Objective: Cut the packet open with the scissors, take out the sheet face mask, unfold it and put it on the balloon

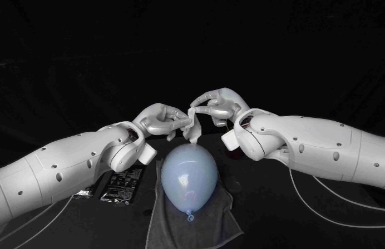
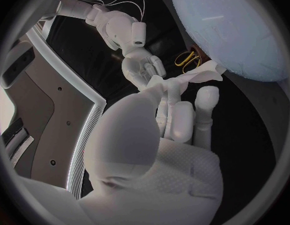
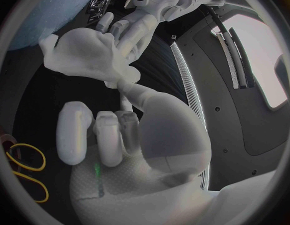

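A pale blue balloon [image 1: 189, 175] lies on a dark grey cloth [image 1: 210, 221] in the middle of the table, knot toward me. Just above its far end both hands hold the folded white sheet mask [image 1: 191, 128] between them. My left hand [image 1: 163, 120] pinches it from the left and my right hand [image 1: 216, 105] from the right. The mask [image 2: 197, 75] hangs beside the balloon [image 2: 238, 27] in the left wrist view, and it [image 3: 89, 55] spreads over the fingers in the right wrist view. The cut packet [image 1: 122, 184] lies flat left of the balloon. Yellow-handled scissors [image 3: 23, 172] stand in a dark red holder on the table.
The cloth [image 1: 210, 221] reaches the table's near edge under the balloon. White cables [image 1: 337, 202] trail from my right arm across the table at the right. Another small packet piece [image 1: 87, 193] lies left of the dark packet.
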### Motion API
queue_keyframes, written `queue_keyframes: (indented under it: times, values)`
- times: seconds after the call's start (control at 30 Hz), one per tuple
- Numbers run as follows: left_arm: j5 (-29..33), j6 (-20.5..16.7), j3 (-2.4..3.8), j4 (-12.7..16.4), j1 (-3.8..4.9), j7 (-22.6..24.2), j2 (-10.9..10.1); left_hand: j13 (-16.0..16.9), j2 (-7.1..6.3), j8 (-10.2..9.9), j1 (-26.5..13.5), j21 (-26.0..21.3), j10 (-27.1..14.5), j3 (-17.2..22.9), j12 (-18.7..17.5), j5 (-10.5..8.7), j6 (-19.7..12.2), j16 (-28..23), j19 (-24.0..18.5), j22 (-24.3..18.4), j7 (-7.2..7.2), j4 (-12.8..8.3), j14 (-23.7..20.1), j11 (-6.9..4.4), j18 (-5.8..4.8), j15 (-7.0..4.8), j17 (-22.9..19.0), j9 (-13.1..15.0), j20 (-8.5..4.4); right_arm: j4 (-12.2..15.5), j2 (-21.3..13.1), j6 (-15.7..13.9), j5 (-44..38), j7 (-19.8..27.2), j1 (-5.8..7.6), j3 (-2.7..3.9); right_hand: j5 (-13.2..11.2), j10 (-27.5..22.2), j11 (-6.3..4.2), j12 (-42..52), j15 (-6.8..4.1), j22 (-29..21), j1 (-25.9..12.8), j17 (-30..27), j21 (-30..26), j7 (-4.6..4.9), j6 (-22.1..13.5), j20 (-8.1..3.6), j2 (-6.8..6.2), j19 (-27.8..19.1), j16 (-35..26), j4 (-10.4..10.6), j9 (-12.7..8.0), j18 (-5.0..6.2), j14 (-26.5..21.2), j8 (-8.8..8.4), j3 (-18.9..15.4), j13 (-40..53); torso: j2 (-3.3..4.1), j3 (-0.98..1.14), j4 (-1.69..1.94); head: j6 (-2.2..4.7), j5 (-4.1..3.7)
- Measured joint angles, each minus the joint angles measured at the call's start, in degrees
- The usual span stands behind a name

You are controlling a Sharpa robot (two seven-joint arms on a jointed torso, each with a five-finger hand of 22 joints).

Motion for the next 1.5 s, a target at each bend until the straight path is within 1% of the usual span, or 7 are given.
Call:
queue_keyframes:
  times: [0.3,0.37,0.43,0.53,0.6,1.17,1.5]
  values:
    - [2.3,0.3,0.00,0.2,0.00,0.4,0.0,0.4,-0.28,1.6,-0.3,2.0,0.5,1.9,0.5,0.20,-0.9,2.1,1.4,3.0,-0.01,-0.8,2.0,0.11,-0.02,-0.30,3.5,0.0,-0.21,-1.2,0.4,0.2,0.0,-0.4,-0.01,-0.04,0.0,0.0,0.00,0.2,0.01,0.0,-0.6,0.0,-1.3,0.17,0.2,0.00,-0.44,0.0,0.0,0.0,0.1,0.00,0.0,-0.13,0.0,0.0,0.00,0.00,0.00,-0.25,0.10]
    - [3.0,0.2,0.00,0.3,0.00,0.4,-0.1,0.5,-0.72,2.0,-0.7,2.0,0.8,2.9,0.5,0.20,-1.0,2.4,1.4,3.4,0.17,-1.3,2.3,0.02,-0.03,-0.34,4.1,0.0,-0.21,-1.4,0.5,0.2,0.0,-0.5,-0.02,-0.05,0.0,0.2,0.16,-0.3,0.01,0.0,-1.3,0.0,-2.4,0.80,-0.9,0.00,-0.49,0.0,-0.1,0.0,0.1,0.00,0.0,-0.22,0.0,0.0,0.00,0.01,0.00,-0.30,0.14]
    - [4.0,0.2,0.00,0.5,0.00,0.4,-0.1,0.5,-1.07,2.4,-1.1,2.2,0.8,3.3,0.8,0.20,-1.2,2.6,1.4,3.6,0.08,-1.0,2.4,0.02,-0.03,-0.30,4.5,0.0,-0.21,-1.6,0.5,0.3,0.1,-0.5,-0.02,-0.08,0.0,0.2,0.69,-1.8,0.03,0.0,-2.3,0.0,-3.5,1.17,-2.7,0.00,-0.29,0.0,-0.2,0.5,0.0,0.00,0.0,-1.28,-0.5,0.0,0.00,0.01,-0.01,-0.34,0.15]
    - [5.8,0.0,0.00,0.9,0.00,0.4,-0.4,0.6,-1.32,2.9,-1.3,2.5,0.8,4.5,0.9,0.20,-1.4,2.7,1.4,3.9,-0.01,-1.5,2.4,0.02,-0.03,-0.30,4.8,0.0,-0.21,-1.9,0.4,0.6,0.3,-0.5,-0.02,-0.13,0.0,0.3,1.90,-4.1,0.98,0.0,-3.7,0.0,-5.0,2.38,-5.5,0.62,-1.38,-0.6,-0.1,1.3,-1.2,-0.04,-0.1,-3.71,-2.1,0.1,0.01,0.03,-0.02,-0.44,0.19]
    - [6.9,-0.1,0.00,1.2,0.00,0.4,-0.5,0.6,-1.62,3.1,-1.6,2.5,0.8,5.0,0.9,0.20,-1.4,2.7,1.4,3.9,-0.01,-1.6,2.5,0.02,-0.03,-0.41,4.9,0.0,-0.21,-1.9,0.4,0.6,0.4,-0.5,-0.03,-0.15,0.0,0.3,1.94,-4.3,1.06,0.0,-4.0,0.0,-5.1,2.68,-5.8,0.75,-1.64,-0.7,0.0,1.5,-1.5,-0.05,-0.2,-4.25,-2.5,0.1,0.01,0.04,-0.03,-0.48,0.21]
    - [13.3,-0.2,0.00,3.5,-0.01,-0.6,-1.6,0.7,-2.21,4.0,-2.2,2.7,1.0,6.5,1.1,0.10,-1.7,3.2,1.4,4.5,0.20,-1.9,2.8,0.20,-0.06,-0.32,5.6,0.0,-0.21,-2.0,-0.1,1.2,1.2,-0.2,-0.03,-0.20,0.0,0.2,2.66,-5.6,1.67,0.0,-4.3,0.0,-5.7,3.38,-6.6,1.38,-1.94,-0.9,0.0,1.7,-2.3,-0.07,0.0,-6.30,-3.9,0.0,0.01,0.08,-0.06,-0.79,0.02]
    - [15.5,-0.2,0.00,5.2,-0.01,-1.0,-2.3,0.7,-2.75,4.6,-2.8,2.9,1.0,7.0,1.1,0.28,-2.0,3.2,1.6,4.6,0.10,-2.4,3.2,0.20,-0.06,-0.31,5.8,0.0,-0.42,-1.6,-0.6,1.4,1.0,-0.4,-0.11,-0.31,0.0,0.2,2.66,-5.9,1.67,0.0,-4.2,0.0,-6.0,3.38,-6.5,1.58,-1.94,-1.1,-0.2,1.5,-2.5,-0.08,0.0,-6.54,-4.0,0.0,0.05,0.02,-0.03,-0.78,0.08]
